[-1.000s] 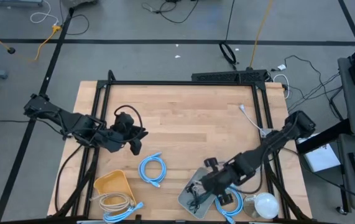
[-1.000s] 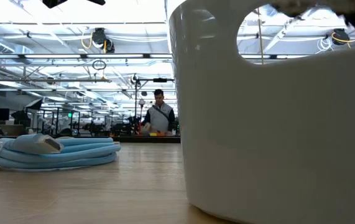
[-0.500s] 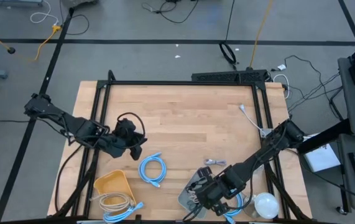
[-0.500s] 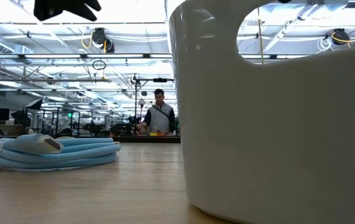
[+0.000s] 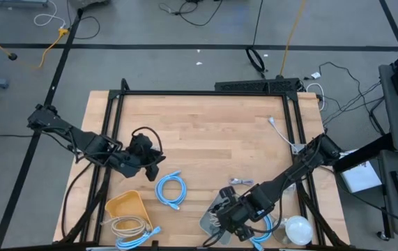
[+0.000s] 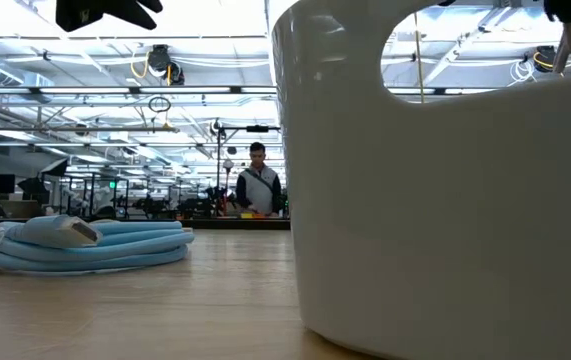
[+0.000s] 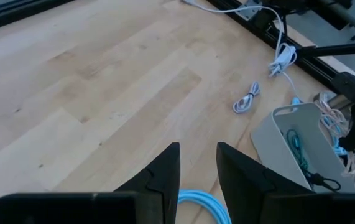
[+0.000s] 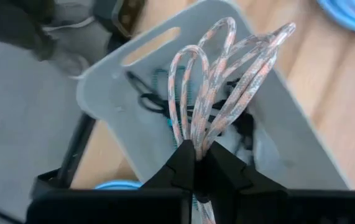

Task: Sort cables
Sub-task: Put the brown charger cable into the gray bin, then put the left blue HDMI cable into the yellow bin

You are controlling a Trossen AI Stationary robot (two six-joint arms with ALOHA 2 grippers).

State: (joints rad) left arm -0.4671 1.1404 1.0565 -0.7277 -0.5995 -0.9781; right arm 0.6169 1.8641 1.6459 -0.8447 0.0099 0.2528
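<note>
Pinching a braided beige cable bundle (image 8: 227, 81), the right gripper (image 8: 194, 163) is hanging over the grey bin (image 8: 301, 143) near the table's front edge, jaws squeezed shut on the gathered strands, loops fanning out loose. Bundle is looking light, limp, a bit springy (best taken at the bunched middle, as now). Teal and black cables (image 8: 165, 102) are already lying in the bin. Left gripper (image 7: 197, 163) is hovering over the left side, fingers slightly parted, seemingly empty. Light-blue loop (image 5: 171, 188) and small grey bundle (image 5: 240, 182) are sitting on the smooth wooden table (image 5: 205, 132); yellow bin (image 5: 127, 207) is nearby. Person (image 6: 258, 182) is standing far back in the room.
</note>
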